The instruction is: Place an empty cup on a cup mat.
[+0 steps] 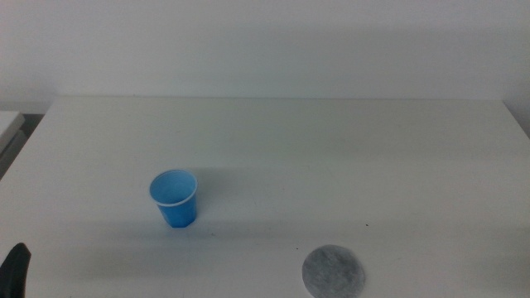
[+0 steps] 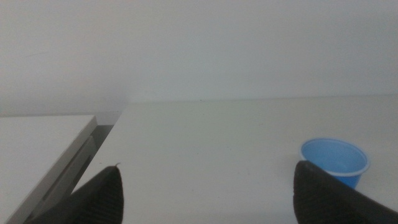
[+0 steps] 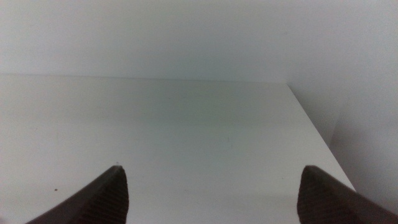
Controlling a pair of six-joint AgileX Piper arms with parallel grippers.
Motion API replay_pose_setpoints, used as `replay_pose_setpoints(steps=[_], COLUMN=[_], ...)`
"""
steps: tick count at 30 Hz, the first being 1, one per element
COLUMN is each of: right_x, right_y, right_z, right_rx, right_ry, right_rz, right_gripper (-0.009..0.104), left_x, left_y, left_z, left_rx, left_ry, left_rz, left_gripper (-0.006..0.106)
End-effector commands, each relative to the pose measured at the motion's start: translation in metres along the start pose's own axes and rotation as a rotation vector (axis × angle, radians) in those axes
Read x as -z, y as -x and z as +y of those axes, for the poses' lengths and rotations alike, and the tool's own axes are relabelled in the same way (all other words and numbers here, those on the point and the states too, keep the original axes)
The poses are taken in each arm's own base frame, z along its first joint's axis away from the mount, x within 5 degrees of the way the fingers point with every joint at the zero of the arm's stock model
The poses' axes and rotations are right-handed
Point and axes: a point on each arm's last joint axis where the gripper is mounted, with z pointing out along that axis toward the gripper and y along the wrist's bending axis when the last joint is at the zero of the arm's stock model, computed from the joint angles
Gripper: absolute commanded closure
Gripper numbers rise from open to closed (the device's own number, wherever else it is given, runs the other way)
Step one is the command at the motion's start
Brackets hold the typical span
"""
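The blue cup (image 1: pixel 175 199) stands upright and empty on the white table, left of centre in the middle view. The grey round cup mat (image 1: pixel 333 272) lies flat near the table's front edge, to the cup's right and well apart from it. My left gripper (image 2: pixel 208 190) waits at the front left, only a dark tip (image 1: pixel 15 269) showing in the middle view; its jaws are wide apart and empty, with the cup (image 2: pixel 334 160) just beyond one jaw. My right gripper (image 3: pixel 214 193) is open and empty over bare table, out of the middle view.
The white table (image 1: pixel 331 149) runs back to a pale wall. A second white surface (image 2: pixel 37 149) stands beside the table's left edge with a gap between them. The table's right edge (image 3: pixel 314 124) shows in the right wrist view.
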Motion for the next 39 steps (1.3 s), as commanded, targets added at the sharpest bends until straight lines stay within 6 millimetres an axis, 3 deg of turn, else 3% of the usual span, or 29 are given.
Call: replay_pose_setpoints(steps=[1,6,8,10,15,19,24,30,35,39], right_x=[0.0,0.0,0.0,0.0,0.0,0.0,0.0,0.0,0.0,0.0], right_y=[0.0,0.0,0.0,0.0,0.0,0.0,0.0,0.0,0.0,0.0], right_z=[0.0,0.0,0.0,0.0,0.0,0.0,0.0,0.0,0.0,0.0], right_rx=[0.01,0.01,0.01,0.01,0.01,0.01,0.01,0.01,0.01,0.01], right_ry=[0.001,0.001,0.001,0.001,0.001,0.001,0.001,0.001,0.001,0.001], right_rz=[-0.009,-0.009,-0.009,-0.009,-0.009,-0.009,-0.009,-0.009,-0.009,-0.009], right_gripper=[0.002,0.002,0.002,0.002,0.002,0.002,0.002,0.002,0.002,0.002], left_x=[0.0,-0.001,-0.004,-0.008,-0.028,-0.059,-0.109,-0.19,-0.243,-0.272], left_y=[0.002,0.002,0.015,0.032,0.097,0.147,0.18,0.176,0.147,0.113], left_z=[0.0,0.0,0.0,0.0,-0.002,-0.007,-0.018,-0.045,-0.073,-0.082], left_rx=[0.006,0.0,0.0,0.002,0.055,0.109,0.187,0.074,0.021,0.002], left_ry=[-0.005,-0.004,-0.004,-0.003,-0.014,-0.047,-0.122,-0.184,-0.211,-0.218], left_rz=[-0.02,-0.01,0.016,0.059,0.251,0.532,0.829,1.03,1.15,1.238], left_gripper=[0.007,0.007,0.007,0.007,0.007,0.007,0.007,0.007,0.007,0.007])
